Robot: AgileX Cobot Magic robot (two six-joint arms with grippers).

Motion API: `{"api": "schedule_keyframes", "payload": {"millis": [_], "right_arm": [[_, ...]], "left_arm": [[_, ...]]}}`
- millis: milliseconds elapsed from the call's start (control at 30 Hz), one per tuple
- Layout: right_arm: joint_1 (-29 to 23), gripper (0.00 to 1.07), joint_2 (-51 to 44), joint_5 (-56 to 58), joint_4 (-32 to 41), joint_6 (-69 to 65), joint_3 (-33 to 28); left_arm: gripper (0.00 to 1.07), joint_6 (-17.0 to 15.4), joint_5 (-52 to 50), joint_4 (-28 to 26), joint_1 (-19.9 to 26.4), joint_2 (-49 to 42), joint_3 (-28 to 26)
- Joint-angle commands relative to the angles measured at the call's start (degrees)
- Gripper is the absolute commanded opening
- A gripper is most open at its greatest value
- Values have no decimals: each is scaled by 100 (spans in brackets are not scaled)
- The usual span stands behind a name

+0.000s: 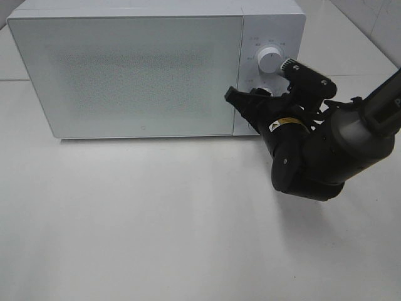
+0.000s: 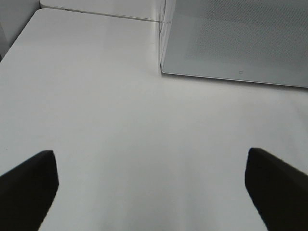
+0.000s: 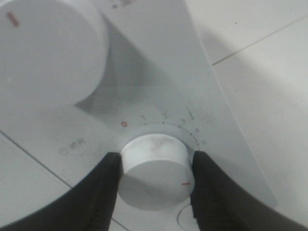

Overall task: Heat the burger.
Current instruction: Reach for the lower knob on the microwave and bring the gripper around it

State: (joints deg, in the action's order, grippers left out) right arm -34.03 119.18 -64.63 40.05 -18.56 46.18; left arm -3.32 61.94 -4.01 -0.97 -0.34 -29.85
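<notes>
As the microwave door (image 1: 125, 69) is shut, the right gripper (image 3: 155, 161) closes its jaws on the lower knob (image 3: 154, 180), probably to set heating. The left gripper (image 2: 151, 192) waits, jaws wide open.

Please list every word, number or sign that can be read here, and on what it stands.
"0" (red), "1", "2", "3": on the microwave panel, around the lower knob.
Further dial numbers and the label beside them: too blurred.
Scale around the upper knob: too small.
Yellow sticker on the arm: unreadable.
</notes>
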Motion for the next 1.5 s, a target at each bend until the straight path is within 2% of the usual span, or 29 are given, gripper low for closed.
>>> {"api": "schedule_keyframes", "payload": {"millis": [33,100,233,300,333,367,700,1300,1500], "right_arm": [[69,0,-172,-905,-791,-1209,229],[69,0,-172,-928,-1071,-2257,229],[69,0,-172,-951,-1163,-3123,229],[69,0,-172,-963,-1209,-4074,229],[69,0,-172,-963,-1209,-4074,229],[69,0,-172,-991,-1341,-4750,229],[69,0,-166,-1564,-1753,-6761,229],[69,0,-166,-1564,-1851,-6560,229],[69,2,-166,-1570,-1541,-6360,229]], "left_arm": [[98,17,-69,-17,6,-97,17],[98,17,-69,-17,6,-97,17],[98,17,-69,-17,6,-97,17],[98,17,-69,-17,6,-97,17],[98,17,-69,-17,6,-97,17],[98,17,-69,-17,6,-97,17],[98,17,-69,-17,6,-97,17],[98,17,-69,-17,6,-97,17],[98,17,-69,-17,6,-97,17]]}}
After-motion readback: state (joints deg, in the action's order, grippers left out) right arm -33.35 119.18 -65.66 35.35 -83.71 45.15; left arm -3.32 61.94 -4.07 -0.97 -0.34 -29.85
